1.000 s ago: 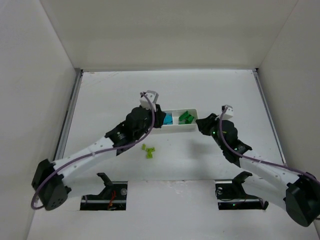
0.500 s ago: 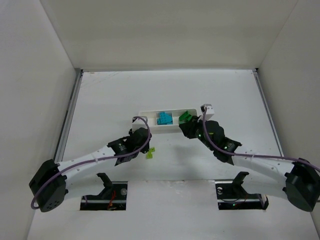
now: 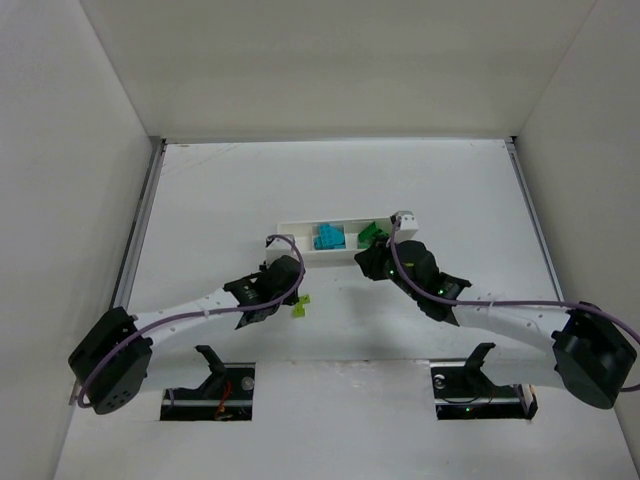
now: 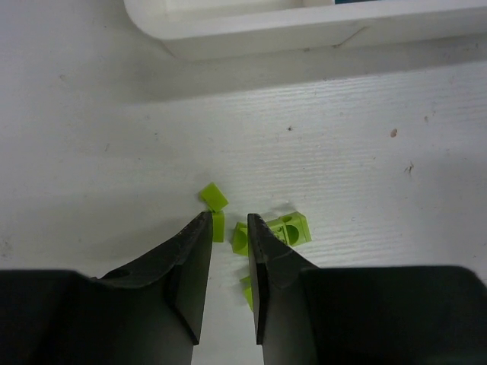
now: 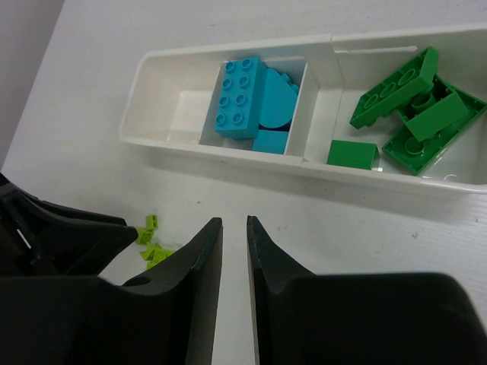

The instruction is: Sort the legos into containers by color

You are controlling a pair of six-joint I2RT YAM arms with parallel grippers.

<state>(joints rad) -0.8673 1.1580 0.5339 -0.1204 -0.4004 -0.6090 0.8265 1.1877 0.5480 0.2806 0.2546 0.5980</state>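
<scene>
Top external view: the white tray [image 3: 296, 240] lies on the counter [image 3: 450, 190]. Its right compartment holds the dark green bricks [image 3: 371, 234] and the middle one the cyan bricks [image 3: 328, 238]. The left one shows no brick. The yellow-green bricks [image 3: 299, 306] lie loose on the counter, near the tray's front wall.

I judge these very light, rigid and slick, apt to skid or flip. I would take them one at a time, across the flat sides.

The left jaws stand drawn close, tips among these bricks; whether one is pinched I cannot tell. The right jaws are slightly open and empty, hovering above the counter just before the tray.

Against a second ago, the left arm [image 3: 190, 315] has quit the tray's left end and dropped back to the loose bricks. The right arm [image 3: 500, 312] has reached further left along the tray's front.
</scene>
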